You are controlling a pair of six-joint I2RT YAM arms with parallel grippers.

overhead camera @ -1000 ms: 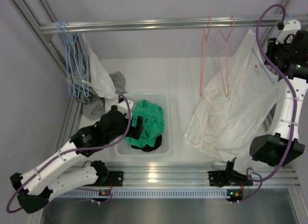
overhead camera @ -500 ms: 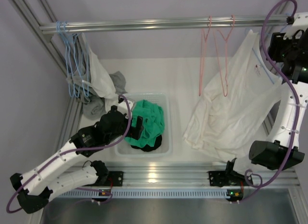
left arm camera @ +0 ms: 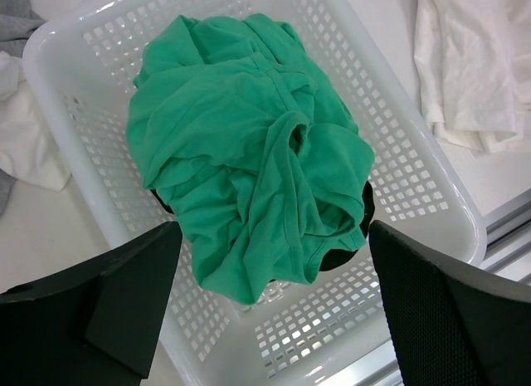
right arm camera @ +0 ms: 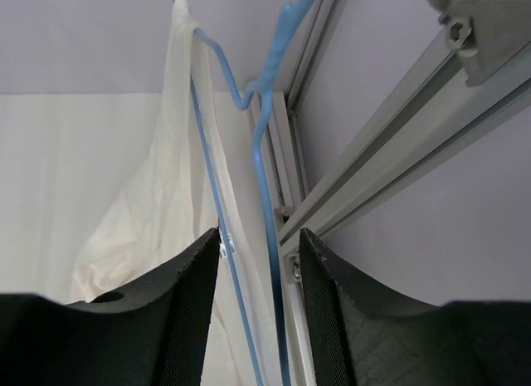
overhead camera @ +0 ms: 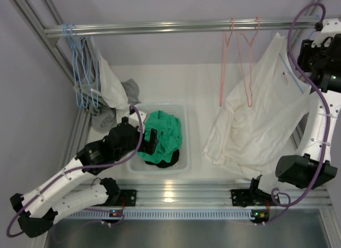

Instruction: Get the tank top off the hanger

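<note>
The white tank top hangs from a blue hanger at the right end of the rail, its lower part pooled on the table. My right gripper is up beside the hanger's top. In the right wrist view the two blue hanger wires run between the fingers of the right gripper, which stand partly apart. The tank top's strap lies over the left wire. My left gripper hangs wide open over a green garment in the basket.
A white perforated basket holds the green garment over something dark. Pink empty hangers hang mid-rail. Blue hangers with white and grey garments hang at the left. A frame post stands right of the fingers.
The right wrist has shifted a little up and to the right beside the hanger. The left arm has barely moved and stays open over the basket.
</note>
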